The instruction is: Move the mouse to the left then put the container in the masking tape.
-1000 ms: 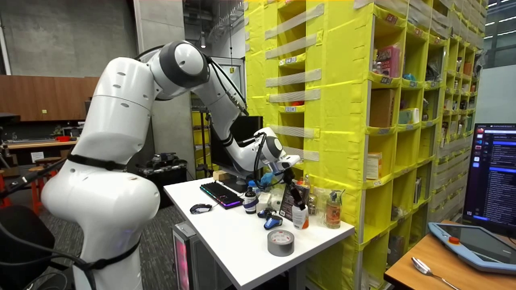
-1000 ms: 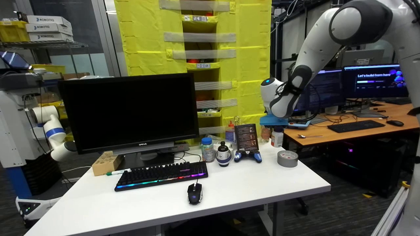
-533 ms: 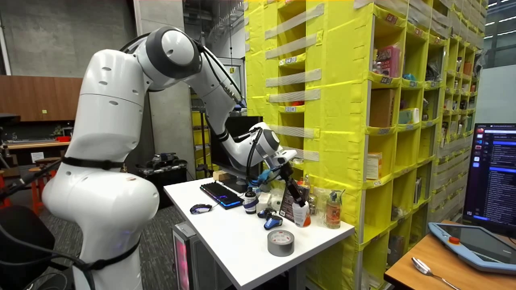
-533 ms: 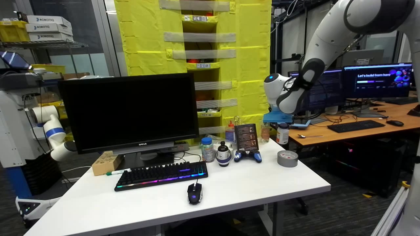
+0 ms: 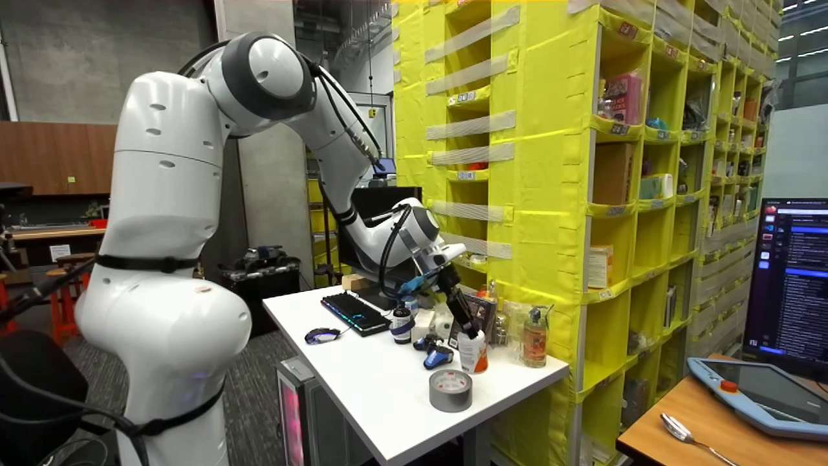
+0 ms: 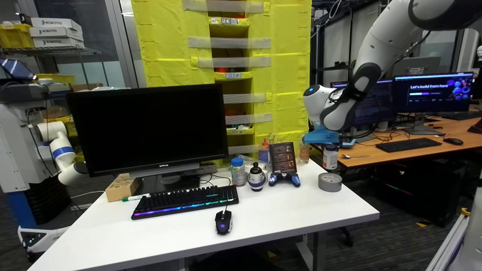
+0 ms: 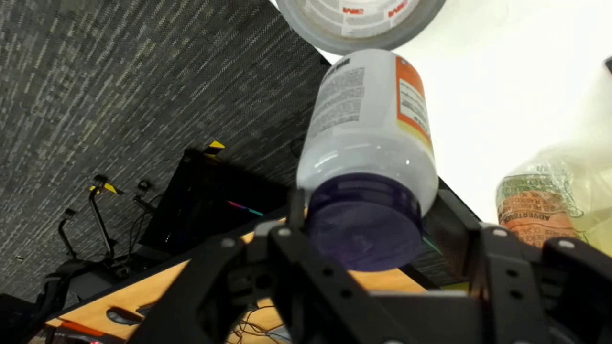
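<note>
In an exterior view, pinching the white container (image 5: pixel 473 356) in the claw (image 5: pixel 473 334), close to upright, and eyeing the masking tape (image 5: pixel 451 399) below the claw and a little to one side! In an exterior view, hanging above the counter (image 6: pixel 271 222), well apart from the mouse (image 6: pixel 223 223). Over to the wrist view: pointing base-first, lengthwise, from the claw towards the tape, sealed under a purple lid (image 7: pixel 364 227), hiding any contents, probably needing a sideways shift before lowering.
</note>
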`<control>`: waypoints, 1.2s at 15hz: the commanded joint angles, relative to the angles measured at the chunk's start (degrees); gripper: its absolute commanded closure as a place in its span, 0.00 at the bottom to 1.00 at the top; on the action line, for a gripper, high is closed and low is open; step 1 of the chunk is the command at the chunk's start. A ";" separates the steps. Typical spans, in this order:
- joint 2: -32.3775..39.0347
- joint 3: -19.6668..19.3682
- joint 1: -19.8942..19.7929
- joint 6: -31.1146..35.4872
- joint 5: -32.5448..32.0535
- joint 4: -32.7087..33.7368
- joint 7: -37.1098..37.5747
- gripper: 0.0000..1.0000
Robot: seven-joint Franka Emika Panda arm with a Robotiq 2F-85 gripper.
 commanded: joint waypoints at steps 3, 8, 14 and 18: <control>-2.49 4.05 -2.40 -4.09 0.74 -3.54 1.66 0.60; -2.72 5.64 -2.64 -6.50 1.38 -4.57 2.50 0.60; -3.73 7.98 -1.76 -6.72 -0.77 -3.50 3.15 0.60; -3.38 9.83 -1.73 -6.58 -0.66 -2.83 2.82 0.60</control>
